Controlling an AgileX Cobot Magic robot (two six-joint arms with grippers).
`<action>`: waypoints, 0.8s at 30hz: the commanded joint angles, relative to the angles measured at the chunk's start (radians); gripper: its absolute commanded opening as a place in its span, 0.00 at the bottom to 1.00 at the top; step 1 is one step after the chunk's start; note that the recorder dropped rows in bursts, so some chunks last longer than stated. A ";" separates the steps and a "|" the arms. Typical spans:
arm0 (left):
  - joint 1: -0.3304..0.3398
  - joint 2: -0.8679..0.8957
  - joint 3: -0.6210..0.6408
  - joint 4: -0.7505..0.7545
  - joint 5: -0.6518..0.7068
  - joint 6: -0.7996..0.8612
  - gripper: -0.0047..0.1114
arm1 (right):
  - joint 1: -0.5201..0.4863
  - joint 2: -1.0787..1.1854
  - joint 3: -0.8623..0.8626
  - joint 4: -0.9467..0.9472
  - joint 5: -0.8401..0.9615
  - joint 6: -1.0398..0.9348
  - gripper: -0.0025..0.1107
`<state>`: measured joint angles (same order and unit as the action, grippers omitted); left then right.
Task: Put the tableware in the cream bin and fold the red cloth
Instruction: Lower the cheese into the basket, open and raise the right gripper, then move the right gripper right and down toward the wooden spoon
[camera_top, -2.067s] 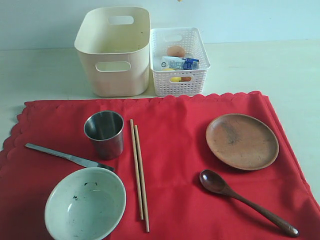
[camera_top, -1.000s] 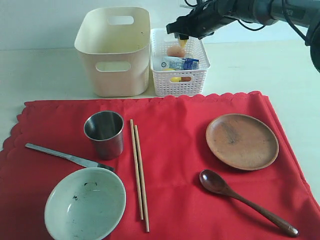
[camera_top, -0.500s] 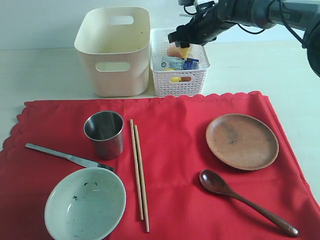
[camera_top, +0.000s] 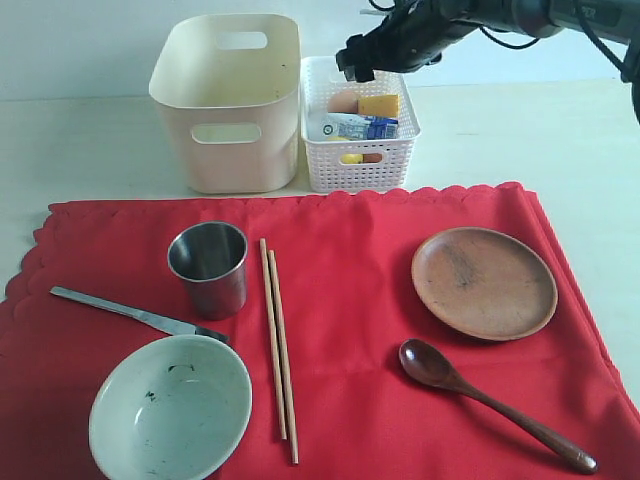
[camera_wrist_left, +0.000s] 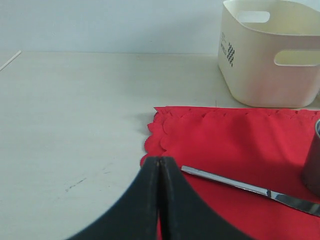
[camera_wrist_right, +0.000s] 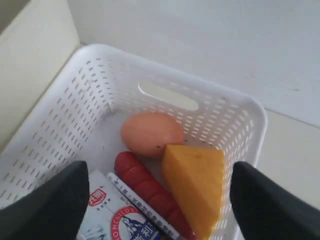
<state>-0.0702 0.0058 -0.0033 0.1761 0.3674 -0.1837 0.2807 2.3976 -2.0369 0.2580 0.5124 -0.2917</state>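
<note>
Your right gripper (camera_wrist_right: 160, 167) hangs spread wide over the basket (camera_wrist_right: 100, 75); sausage (camera_wrist_right: 145, 187) inside half buried under cheese (camera_wrist_right: 195, 185) and carton (camera_wrist_right: 120, 220). Left gripper (camera_wrist_left: 160, 161) pressed together, shows only in wrist view.

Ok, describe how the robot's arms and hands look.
The right arm is dark grey and tubular, with black cables looping along it, ending in a black right hand. The left hand has smooth matte black fingers tapering to narrow tips.

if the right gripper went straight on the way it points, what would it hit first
The food in the white lattice basket: the open right gripper points at the egg, cheese wedge and sausage. Likely the cheese first, but depth is unclear.
</note>
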 joint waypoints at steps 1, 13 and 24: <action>0.001 -0.006 0.003 -0.009 -0.006 -0.003 0.04 | -0.007 -0.055 -0.003 -0.009 0.054 -0.004 0.68; 0.001 -0.006 0.003 -0.009 -0.006 -0.003 0.04 | -0.007 -0.098 -0.003 -0.007 0.435 0.157 0.64; 0.001 -0.006 0.003 -0.009 -0.006 -0.003 0.04 | -0.007 -0.182 -0.003 -0.010 0.607 0.189 0.59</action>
<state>-0.0702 0.0058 -0.0033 0.1761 0.3674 -0.1837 0.2789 2.2539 -2.0369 0.2555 1.0803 -0.1083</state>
